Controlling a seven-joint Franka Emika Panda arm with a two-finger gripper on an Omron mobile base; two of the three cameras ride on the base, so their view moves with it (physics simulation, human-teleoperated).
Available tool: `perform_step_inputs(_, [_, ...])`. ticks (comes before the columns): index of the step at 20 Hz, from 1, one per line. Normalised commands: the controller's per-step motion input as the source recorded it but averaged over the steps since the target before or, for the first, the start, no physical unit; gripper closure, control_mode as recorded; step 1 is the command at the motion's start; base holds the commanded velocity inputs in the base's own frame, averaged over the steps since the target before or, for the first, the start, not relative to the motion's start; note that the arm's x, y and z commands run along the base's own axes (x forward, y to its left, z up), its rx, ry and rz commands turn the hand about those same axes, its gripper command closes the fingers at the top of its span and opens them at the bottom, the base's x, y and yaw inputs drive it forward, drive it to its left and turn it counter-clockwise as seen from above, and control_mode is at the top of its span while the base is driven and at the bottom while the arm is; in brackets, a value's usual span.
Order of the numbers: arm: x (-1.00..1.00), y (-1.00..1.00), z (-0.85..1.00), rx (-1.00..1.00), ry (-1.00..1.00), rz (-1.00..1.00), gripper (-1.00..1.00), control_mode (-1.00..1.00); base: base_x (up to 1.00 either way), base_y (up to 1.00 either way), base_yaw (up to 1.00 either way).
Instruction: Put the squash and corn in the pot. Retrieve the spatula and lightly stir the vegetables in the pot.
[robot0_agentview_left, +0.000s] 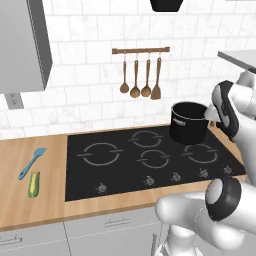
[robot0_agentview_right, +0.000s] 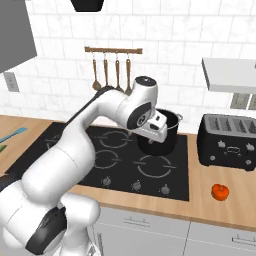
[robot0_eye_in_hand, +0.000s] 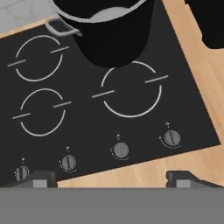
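Observation:
The black pot (robot0_agentview_left: 189, 121) with a silvery rim stands on the cooktop's rear right burner, also seen as the pot (robot0_agentview_right: 165, 131) and the pot (robot0_eye_in_hand: 105, 30). My gripper (robot0_eye_in_hand: 112, 178) hangs open and empty just in front of the pot, looking down at the burners. On the wooden counter to the left lie the light-blue spatula (robot0_agentview_left: 31, 162) and, just in front of it, the yellow corn (robot0_agentview_left: 33, 184). The spatula (robot0_agentview_right: 14, 134) also shows at the left edge of the right base view. The squash is on the counter to the right.
The black cooktop (robot0_agentview_left: 125, 170) has knobs along its front edge. A rack of brown wooden utensils (robot0_agentview_left: 141, 75) hangs on the tiled wall. A black toaster (robot0_agentview_right: 227, 141) and the small red-orange squash (robot0_agentview_right: 219, 191) sit on the counter to the right.

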Motion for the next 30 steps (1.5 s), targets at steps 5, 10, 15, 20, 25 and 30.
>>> perform_step_inputs(5, [0.0, -1.0, -0.31, 0.0, 0.02, -0.09, -1.0, -1.0, 0.0, 0.0, 0.0])
perform_step_inputs(10, [0.0, -0.96, -0.28, 0.0, 0.0, -0.09, -1.0, -1.0, 0.0, 0.0, 0.0])
perform_step_inputs(15, [0.0, -0.72, -0.23, 0.0, 0.0, -0.04, -1.0, -1.0, 0.0, 0.0, 0.0])
perform_step_inputs(20, [0.0, -0.58, -0.26, -0.01, 0.0, -0.02, -1.0, -1.0, 0.0, 0.0, 0.0])
perform_step_inputs(25, [0.0, -0.53, -0.3, -0.03, 0.0, -0.01, -1.0, -1.0, 0.0, 0.0, 0.0])
perform_step_inputs(30, [0.0, -0.48, -0.34, -0.05, 0.01, 0.0, -1.0, -1.0, 0.0, 0.0, 0.0])
